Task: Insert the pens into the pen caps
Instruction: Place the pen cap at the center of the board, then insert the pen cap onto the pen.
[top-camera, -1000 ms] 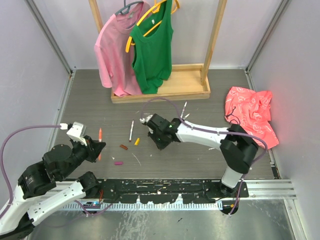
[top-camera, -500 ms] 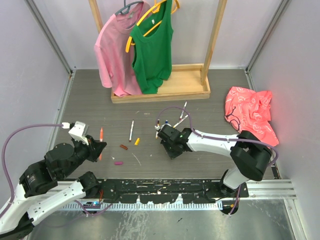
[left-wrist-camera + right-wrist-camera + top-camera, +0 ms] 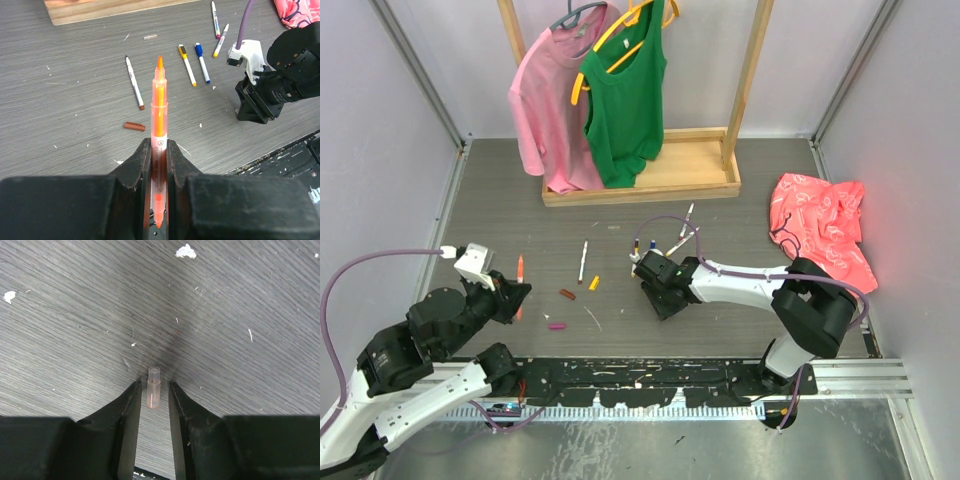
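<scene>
R fingers (image 3: 131, 405) are parting, standing clear either side of small translucent pale-orange plastic cap (image 3: 153, 388) on grey worktop (image 3: 225, 315). L fingers (image 3: 140, 160) are clenching orange highlighter pen (image 3: 159, 105); cap prob. being staged for insertion.

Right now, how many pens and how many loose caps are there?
Pens: 6 (orange pen in the left fingers, five others on the table)
Loose caps: 4 (yellow cap, brown cap, magenta cap, pale cap between the right fingers)
Total: 10
A tiny pale bit near the wooden rack is too small to tell.
</scene>
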`<state>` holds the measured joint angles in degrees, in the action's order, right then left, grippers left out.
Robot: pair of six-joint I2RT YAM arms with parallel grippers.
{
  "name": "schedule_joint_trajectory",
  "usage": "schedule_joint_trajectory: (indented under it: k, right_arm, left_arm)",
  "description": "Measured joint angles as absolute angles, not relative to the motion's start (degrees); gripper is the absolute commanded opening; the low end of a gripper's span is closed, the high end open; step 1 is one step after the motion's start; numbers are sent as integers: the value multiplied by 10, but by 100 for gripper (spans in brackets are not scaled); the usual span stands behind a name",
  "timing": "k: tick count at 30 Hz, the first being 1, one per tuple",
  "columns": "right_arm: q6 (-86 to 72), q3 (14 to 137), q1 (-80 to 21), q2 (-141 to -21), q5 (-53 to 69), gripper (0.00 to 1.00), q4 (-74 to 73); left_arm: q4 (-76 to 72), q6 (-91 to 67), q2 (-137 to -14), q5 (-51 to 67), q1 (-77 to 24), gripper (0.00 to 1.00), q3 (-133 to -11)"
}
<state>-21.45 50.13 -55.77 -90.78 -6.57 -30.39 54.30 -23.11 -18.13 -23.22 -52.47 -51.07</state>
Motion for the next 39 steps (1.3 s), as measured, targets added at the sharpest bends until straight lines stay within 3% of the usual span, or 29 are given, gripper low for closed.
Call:
schedule_joint_trajectory:
  k: [7,14,23,32,39]
  right_arm:
    - [-213,505,-558,-912,-66,33,-304]
    - [-213,510,-558,-918,-62,22,-302]
    - [-216,510,-558,-918,-61,25,-302]
    - [-221,506,-558,-914,-60,3,-299]
    - [-227,474,-558,-839,-70,0,-292]
  left_arm:
    - [543,-231,-181,-233,-525,0,-511]
    - [543,-231,-181,-234,-524,0,-511]
    - [543,-231,-183,-234,-524,0,-511]
    - [543,-231,-188,-235,-524,0,-511]
    - [543,-233,-186,-250,-524,0,-507]
